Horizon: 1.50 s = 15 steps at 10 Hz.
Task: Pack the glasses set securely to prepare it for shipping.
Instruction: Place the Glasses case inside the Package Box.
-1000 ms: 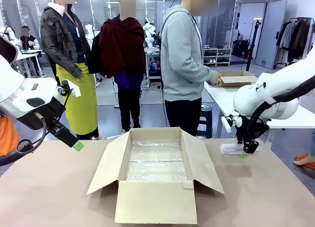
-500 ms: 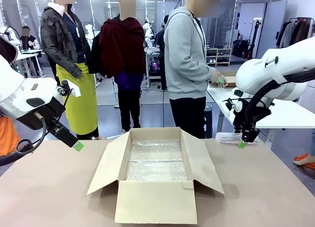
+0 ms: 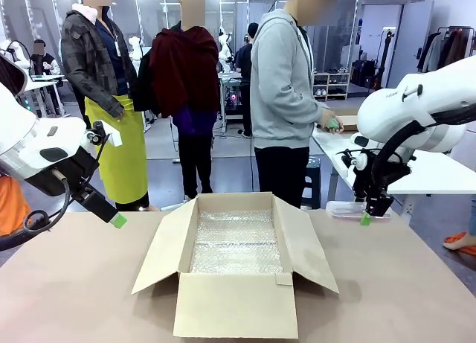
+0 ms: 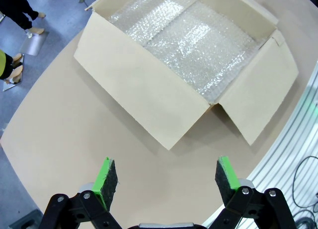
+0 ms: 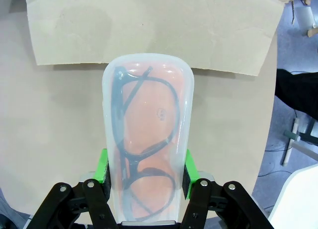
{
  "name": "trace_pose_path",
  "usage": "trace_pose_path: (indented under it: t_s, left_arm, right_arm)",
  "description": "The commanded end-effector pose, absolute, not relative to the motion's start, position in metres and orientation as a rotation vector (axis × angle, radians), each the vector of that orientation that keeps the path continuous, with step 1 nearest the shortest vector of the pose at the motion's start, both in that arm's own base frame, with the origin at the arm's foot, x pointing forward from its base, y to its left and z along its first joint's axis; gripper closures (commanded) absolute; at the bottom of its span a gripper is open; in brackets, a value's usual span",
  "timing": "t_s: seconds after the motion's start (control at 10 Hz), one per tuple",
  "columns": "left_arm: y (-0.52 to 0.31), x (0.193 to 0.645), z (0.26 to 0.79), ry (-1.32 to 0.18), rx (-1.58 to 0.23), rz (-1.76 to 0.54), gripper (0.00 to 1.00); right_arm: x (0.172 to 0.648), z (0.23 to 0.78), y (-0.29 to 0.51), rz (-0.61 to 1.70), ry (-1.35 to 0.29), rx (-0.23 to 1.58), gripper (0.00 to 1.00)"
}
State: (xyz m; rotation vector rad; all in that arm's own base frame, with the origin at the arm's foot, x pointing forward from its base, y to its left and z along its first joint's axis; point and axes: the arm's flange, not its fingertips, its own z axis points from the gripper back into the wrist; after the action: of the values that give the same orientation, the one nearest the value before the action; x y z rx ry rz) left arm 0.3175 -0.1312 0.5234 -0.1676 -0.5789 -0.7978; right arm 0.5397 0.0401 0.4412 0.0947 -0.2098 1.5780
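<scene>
Right pincer (image 5: 145,169) clasps pink case (image 5: 146,114), box (image 3: 236,309) nearby

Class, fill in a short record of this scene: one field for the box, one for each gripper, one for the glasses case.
Cardboard box: flaps open, bubble wrap lining its bottom
Left gripper: open, empty, over the table left of the box
Right gripper: shut on the pale pink case
Case: dark-framed glasses inside under a translucent top; outside the box, on its right side

Bubble wrap (image 3: 236,242) lines the open cardboard box (image 3: 235,307).
</scene>
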Motion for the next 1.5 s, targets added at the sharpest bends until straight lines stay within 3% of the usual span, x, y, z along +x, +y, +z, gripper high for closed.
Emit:
trace_pose_path:
  t_s: [0.0, 0.1, 0.7, 1.1, 1.4]
  left_arm:
    - [-0.13, 0.317, 0.524, -0.58, -0.17, -0.8, 0.0]
    - [-0.13, 0.317, 0.524, -0.58, -0.17, -0.8, 0.0]
    - [-0.13, 0.317, 0.524, -0.58, -0.17, -0.8, 0.0]
    - [-0.13, 0.317, 0.524, -0.58, -0.17, -0.8, 0.0]
    - [-0.13, 0.317, 0.524, -0.58, -0.17, -0.8, 0.0]
  right_arm:
    - [0.541, 0.443, 0.042, 1.582, -0.213, 0.09, 0.51]
    - [0.54, 0.441, 0.04, 1.578, -0.21, 0.095, 0.36]
    - [0.565, 0.515, 0.181, 1.632, -0.131, -0.007, 0.36]
    - [0.594, 0.496, 0.299, 1.653, -0.133, -0.034, 0.36]
    - [0.605, 0.458, 0.342, 1.623, -0.156, -0.05, 0.36]
